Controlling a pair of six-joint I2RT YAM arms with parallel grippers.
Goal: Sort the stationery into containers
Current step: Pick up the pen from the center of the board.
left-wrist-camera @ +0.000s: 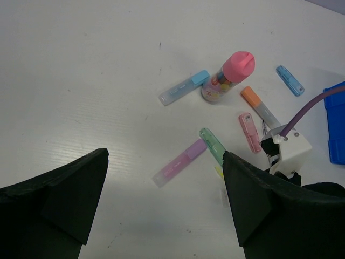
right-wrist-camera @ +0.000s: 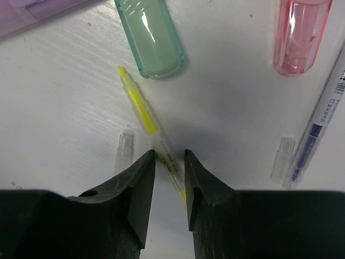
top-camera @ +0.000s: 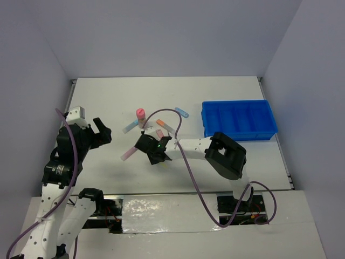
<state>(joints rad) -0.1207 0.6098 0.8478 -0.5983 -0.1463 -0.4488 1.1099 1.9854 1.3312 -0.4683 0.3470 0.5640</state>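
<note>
Right gripper is mine, and its jaws stand narrowly apart astride the yellow pen, which lies flat on the table and runs slantwise through the gap, so I judge the pinch is not yet made. To do it well I would keep the fingertips down at the tabletop, close slowly so the thin barrel centres instead of rolling out, and expect little droop, since I am near the pen's middle and not its back end. A straight lift should keep the tip off the green highlighter just beside it and spare the loose clear cap beside my left finger. Then comes a long carry to the blue tray, well off to the right with nothing visible in it. The left gripper hangs wide apart over the table, holding nothing. By my count there are six short sticks: green, pink highlighter, lilac highlighter, orange-capped highlighter, blue-capped highlighter and small blue stick. There are also two thin pens, the yellow one and a dark-inked pen, one pink-capped bottle, a second clear cap, and one tray whose compartments I cannot count surely.
</note>
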